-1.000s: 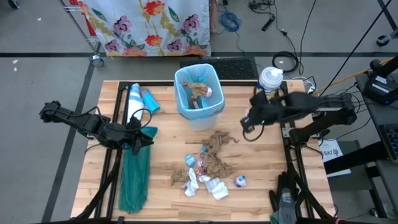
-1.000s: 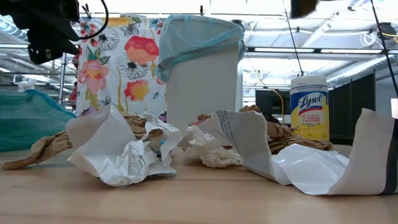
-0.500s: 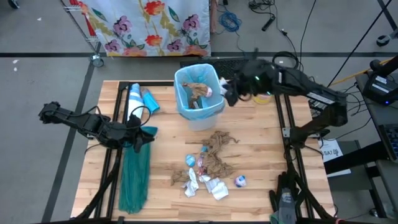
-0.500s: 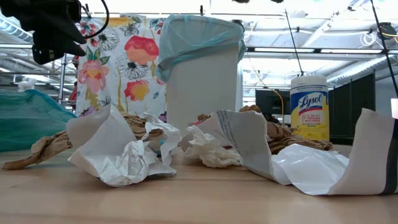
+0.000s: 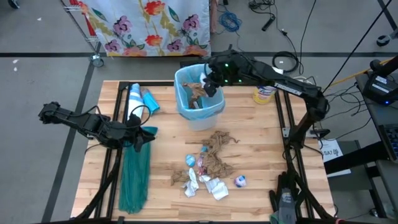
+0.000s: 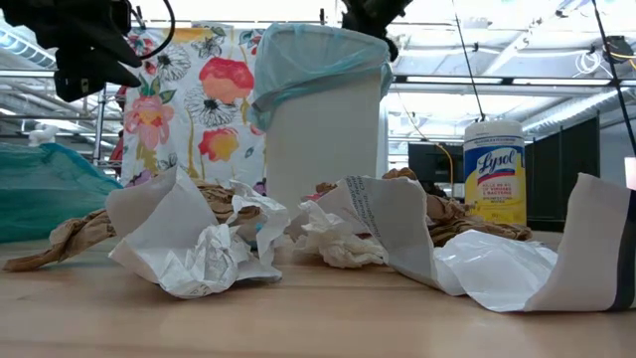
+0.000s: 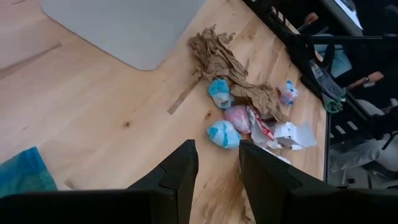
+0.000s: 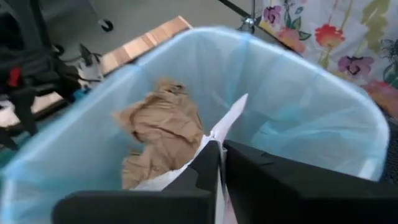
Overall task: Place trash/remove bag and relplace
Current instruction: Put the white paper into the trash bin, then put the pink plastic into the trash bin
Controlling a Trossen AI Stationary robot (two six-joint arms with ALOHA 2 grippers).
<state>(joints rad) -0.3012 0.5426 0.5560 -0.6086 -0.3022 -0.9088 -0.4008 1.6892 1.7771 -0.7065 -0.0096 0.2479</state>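
Note:
A small white bin (image 5: 199, 106) lined with the pale blue bag (image 8: 298, 106) stands at the table's far middle, and crumpled brown paper (image 8: 161, 130) lies inside it. My right gripper (image 8: 222, 163) hangs over the bin's opening (image 5: 210, 84), shut on a white paper scrap. The rest of the trash (image 5: 211, 165) lies loose on the table nearer the front: brown paper, white scraps and small coloured bits (image 7: 242, 106). My left gripper (image 7: 217, 162) waits open at the table's left (image 5: 138, 138), above the upper end of a teal-green bag (image 5: 135, 174). My right gripper pinches a white paper scrap (image 8: 231, 115) between its two fingers. The fingers slant downward into the bin's opening from its right side. One end of the scrap sticks out past the fingertips. The scrap is clear of the table, above the brown paper in the bin.
A Lysol tub (image 5: 264, 93) stands right of the bin. A white and blue roll (image 5: 140, 99) lies at the far left beside the teal-green bag. Black frame rails (image 5: 283, 124) run along both sides. A floral cloth (image 5: 149, 25) hangs beyond the far edge.
My right gripper has swung from the table's right side toward the far edge and then left, ending over the bin's opening; it has turned and tipped on the way. The Lysol tub still shows. The trash on the table has not moved.

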